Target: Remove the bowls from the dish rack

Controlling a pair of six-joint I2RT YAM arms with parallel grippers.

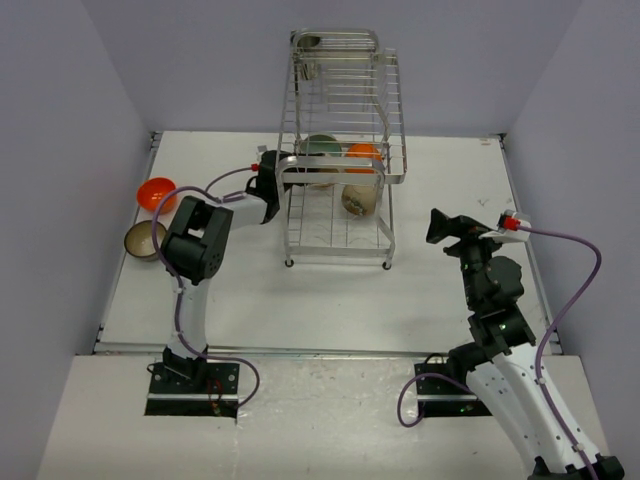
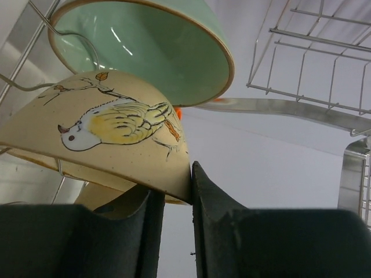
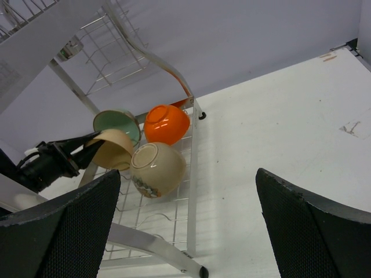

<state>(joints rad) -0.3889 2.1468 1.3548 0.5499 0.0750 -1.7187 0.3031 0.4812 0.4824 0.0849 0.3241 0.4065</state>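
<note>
- Left gripper (image 2: 175,179) reaches inside the dish rack (image 1: 336,40), jaws narrow around the rim of the cream bird-painted bowl (image 2: 116,133); firm grip unclear.
- That bowl is tipped on edge against the mint bowl (image 2: 145,52).
- Right gripper (image 3: 186,174) hangs right of the rack, jaws wide, empty.

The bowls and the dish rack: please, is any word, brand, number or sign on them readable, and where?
No readable text in any view.
The cream bowl bears only a painted bird, no words.
The other cream bowl has decoration too small to make out.
The dish rack shows no label.
</note>
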